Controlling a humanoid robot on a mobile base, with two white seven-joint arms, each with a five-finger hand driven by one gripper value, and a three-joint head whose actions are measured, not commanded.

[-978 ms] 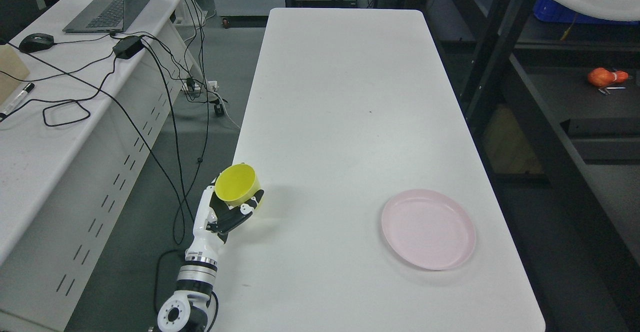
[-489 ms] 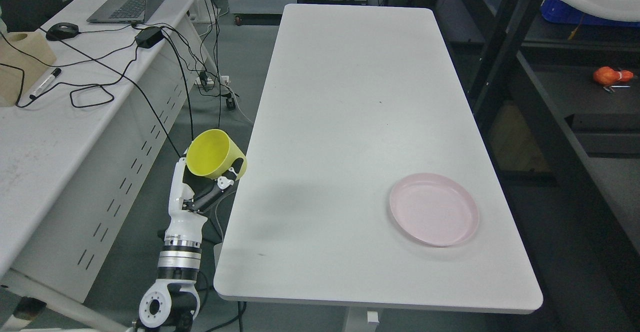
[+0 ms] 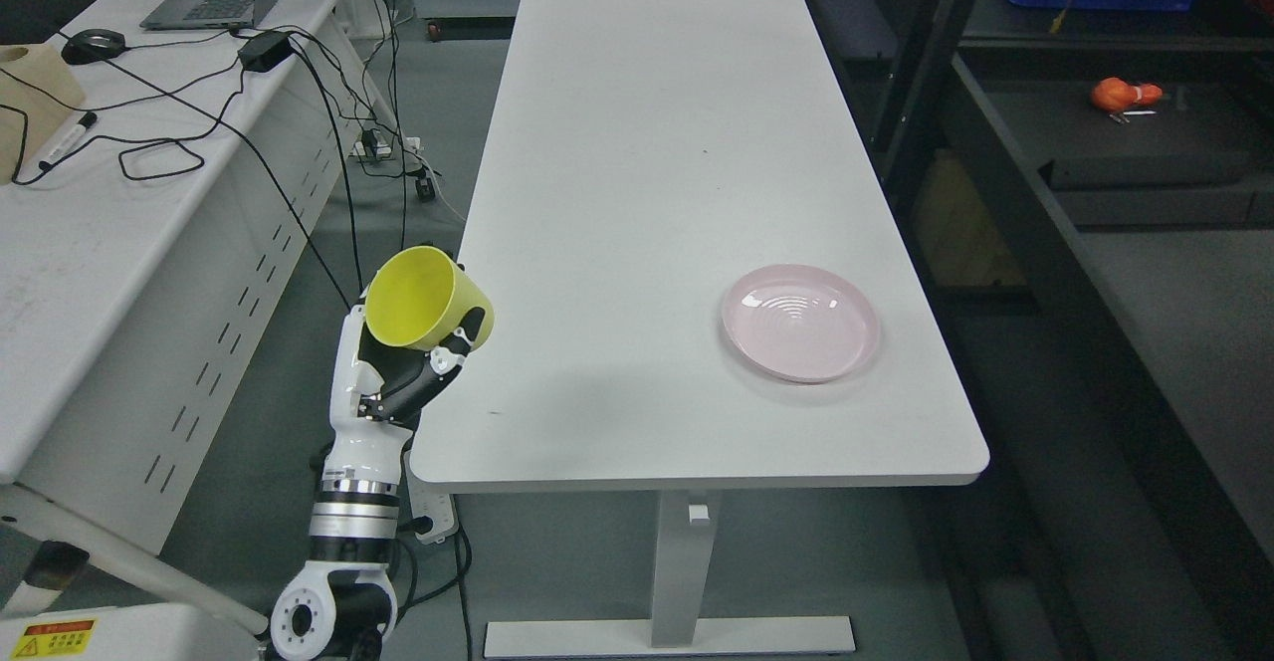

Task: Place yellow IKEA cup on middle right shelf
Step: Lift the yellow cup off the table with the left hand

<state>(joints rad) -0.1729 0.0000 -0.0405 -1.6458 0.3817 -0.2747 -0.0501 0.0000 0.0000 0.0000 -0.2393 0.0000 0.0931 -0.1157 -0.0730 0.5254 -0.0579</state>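
With the dark shelf rack [image 3: 1005, 173] well off to our right beyond the white table [image 3: 647, 193], we should carry level the yellow cup [image 3: 426, 300], gripped in our left hand [image 3: 393, 382] beside the table's left edge, clear of the pink plate [image 3: 800, 322].

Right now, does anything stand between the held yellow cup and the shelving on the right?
Yes. The white table with the pink plate lies between the yellow cup, gripped by the left robot hand, and the dark shelving.
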